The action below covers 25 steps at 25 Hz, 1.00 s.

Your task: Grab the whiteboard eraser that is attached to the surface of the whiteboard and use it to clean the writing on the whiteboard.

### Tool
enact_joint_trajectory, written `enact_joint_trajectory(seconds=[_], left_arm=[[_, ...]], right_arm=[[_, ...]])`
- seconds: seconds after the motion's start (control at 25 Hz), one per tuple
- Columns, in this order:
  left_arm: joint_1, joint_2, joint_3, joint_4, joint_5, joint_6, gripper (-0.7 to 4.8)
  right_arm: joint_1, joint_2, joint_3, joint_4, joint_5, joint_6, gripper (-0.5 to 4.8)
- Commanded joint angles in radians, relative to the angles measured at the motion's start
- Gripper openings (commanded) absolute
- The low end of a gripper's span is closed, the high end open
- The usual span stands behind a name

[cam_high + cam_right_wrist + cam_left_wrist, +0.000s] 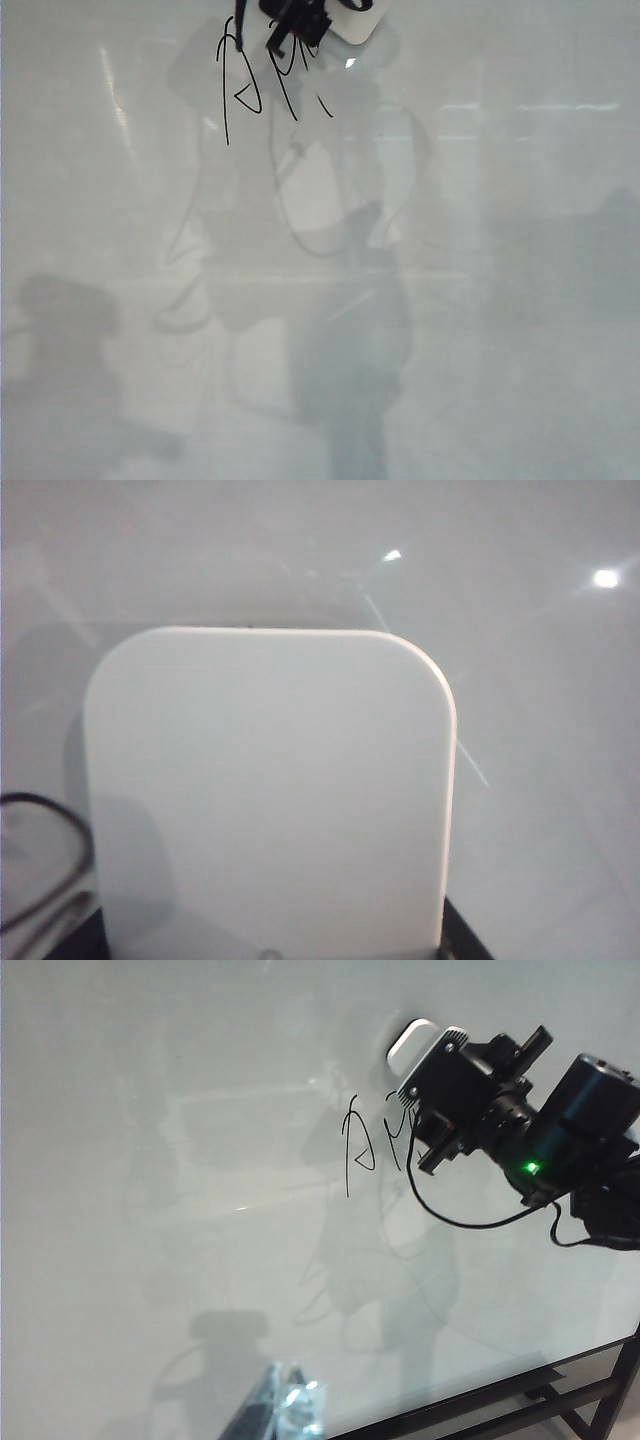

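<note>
- Filling your view lay one glossy pale whiteboard [520, 300], on a dark frame [560, 1400].
- One writing [262, 85] sat near its far edge.
- Your right gripper [420, 1085] held one whiteboard eraser [270, 790] just beside the letters.
- You could see the tips of the left gripper.

We are seeing the whiteboard eraser [270, 800] lying flat on the whiteboard [520, 300] at the right end of the writing [250, 80], in the right gripper [420, 1075].
</note>
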Motion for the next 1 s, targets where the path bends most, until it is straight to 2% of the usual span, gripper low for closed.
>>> enact_joint_trajectory(seconds=[0.04, 0.44, 1.0], left_arm=[[0.000, 0.002, 0.003, 0.006, 0.002, 0.000, -0.05], [0.000, 0.002, 0.003, 0.007, 0.002, 0.000, -0.05], [0.000, 0.002, 0.003, 0.007, 0.002, 0.000, -0.05]], right_arm=[[-0.021, -0.011, 0.006, 0.036, -0.003, -0.006, 1.99], [-0.021, -0.010, 0.006, -0.114, -0.094, 0.140, 1.99], [-0.031, -0.011, 0.006, -0.194, -0.146, 0.241, 1.99]])
